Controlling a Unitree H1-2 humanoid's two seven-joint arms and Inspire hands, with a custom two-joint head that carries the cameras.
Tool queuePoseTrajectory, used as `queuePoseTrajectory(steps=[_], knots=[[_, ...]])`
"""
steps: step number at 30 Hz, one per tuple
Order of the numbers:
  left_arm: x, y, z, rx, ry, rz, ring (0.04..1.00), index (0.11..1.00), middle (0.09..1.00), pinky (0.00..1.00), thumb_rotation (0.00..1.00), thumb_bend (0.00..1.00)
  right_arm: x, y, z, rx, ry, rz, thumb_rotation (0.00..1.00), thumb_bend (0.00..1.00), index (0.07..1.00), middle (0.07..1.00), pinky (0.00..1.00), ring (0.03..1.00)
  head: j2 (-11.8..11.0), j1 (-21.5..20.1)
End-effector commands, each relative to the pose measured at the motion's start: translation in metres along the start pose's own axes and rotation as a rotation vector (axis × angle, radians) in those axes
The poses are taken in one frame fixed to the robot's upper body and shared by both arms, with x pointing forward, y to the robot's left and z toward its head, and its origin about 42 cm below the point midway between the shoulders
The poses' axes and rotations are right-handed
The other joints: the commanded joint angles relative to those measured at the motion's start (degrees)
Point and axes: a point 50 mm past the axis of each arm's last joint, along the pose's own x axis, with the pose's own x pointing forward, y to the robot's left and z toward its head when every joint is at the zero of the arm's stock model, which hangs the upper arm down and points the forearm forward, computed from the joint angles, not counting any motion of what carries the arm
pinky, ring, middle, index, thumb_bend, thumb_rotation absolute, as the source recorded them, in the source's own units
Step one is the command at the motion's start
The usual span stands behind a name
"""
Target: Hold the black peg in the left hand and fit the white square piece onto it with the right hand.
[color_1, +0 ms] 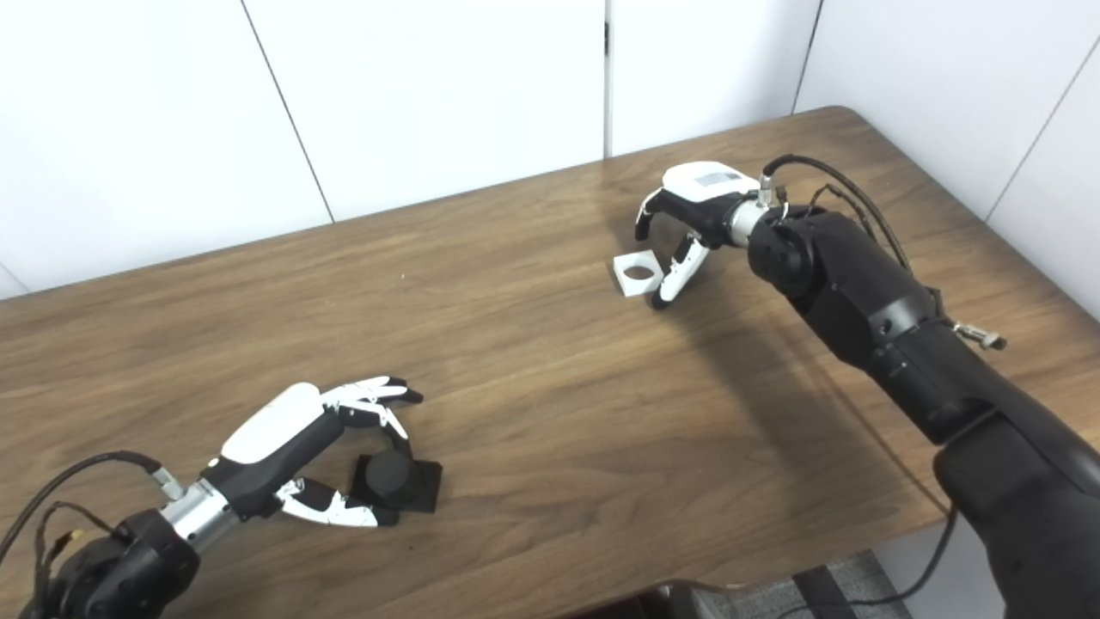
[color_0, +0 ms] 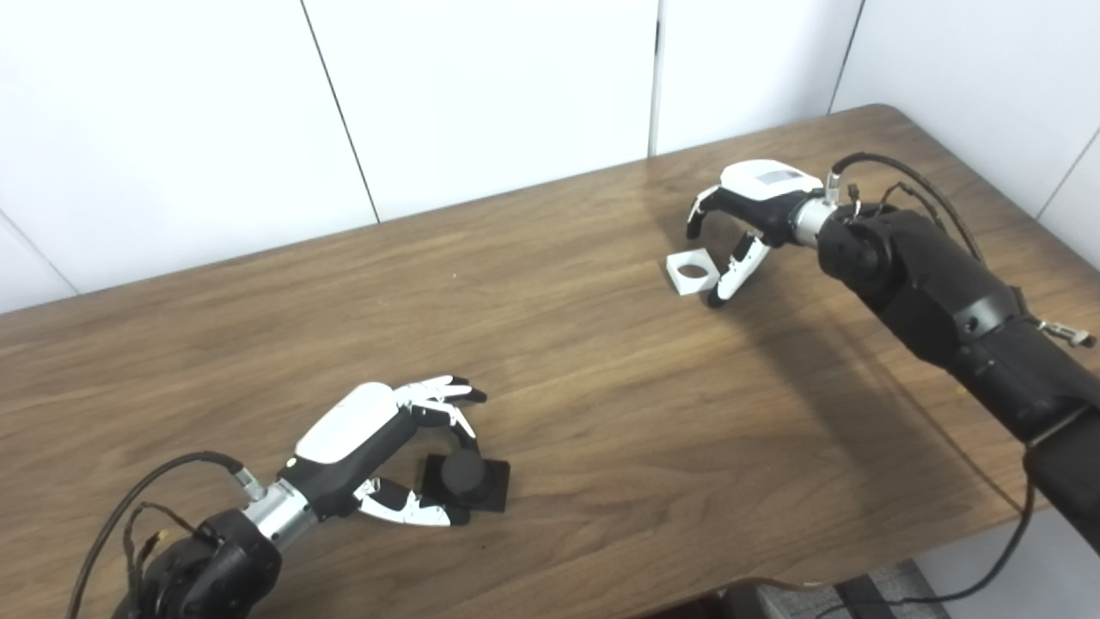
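The black peg [color_0: 465,478], a round stub on a square black base, lies on the wooden table [color_0: 567,361] at the front left. My left hand [color_0: 378,438] is open around it, fingers above and thumb below, close to it but not lifting it. The white square piece [color_0: 693,271] with a round hole lies flat on the table at the back right. My right hand [color_0: 746,215] hovers over it, open, with its thumb tip touching the table just right of the piece and its fingers arched above the piece's far side.
The table's front edge [color_0: 773,567] runs close below the left hand. White wall panels [color_0: 481,94] stand behind the table. A dark chair or floor object [color_0: 868,597] shows under the front right edge.
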Motion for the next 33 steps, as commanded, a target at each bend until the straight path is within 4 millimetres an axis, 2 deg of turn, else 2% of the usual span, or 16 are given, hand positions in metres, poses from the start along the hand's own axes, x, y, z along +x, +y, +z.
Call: queuePoseTrajectory(steps=[1, 10, 28, 33], knots=[[-0.009, -0.014, -0.017, 0.059, 0.115, -0.107, 0.925, 0.491, 0.868, 0.89, 0.06, 0.52, 0.002, 0.002, 0.006, -0.031, -0.006, 0.002, 0.29, 0.74, 0.668, 0.872, 0.86, 0.89, 0.03, -0.02], [-0.01, -0.013, -0.015, 0.065, 0.112, -0.104, 0.92, 0.491, 0.866, 0.89, 0.06, 0.52, 0.01, -0.003, 0.014, -0.054, -0.016, 0.07, 0.31, 0.7, 0.664, 0.876, 0.89, 0.907, 0.26, 0.42], [-0.011, -0.012, -0.012, 0.064, 0.118, -0.102, 0.92, 0.491, 0.865, 0.89, 0.06, 0.52, 0.027, 0.005, 0.028, -0.09, -0.061, 0.144, 0.3, 0.71, 0.659, 0.871, 0.9, 0.906, 0.73, 1.22], [-0.012, -0.012, -0.011, 0.065, 0.12, -0.102, 0.922, 0.491, 0.866, 0.89, 0.06, 0.52, 0.03, 0.005, 0.03, -0.097, -0.068, 0.142, 0.26, 0.68, 0.636, 0.86, 0.9, 0.899, 1.05, 1.7]])
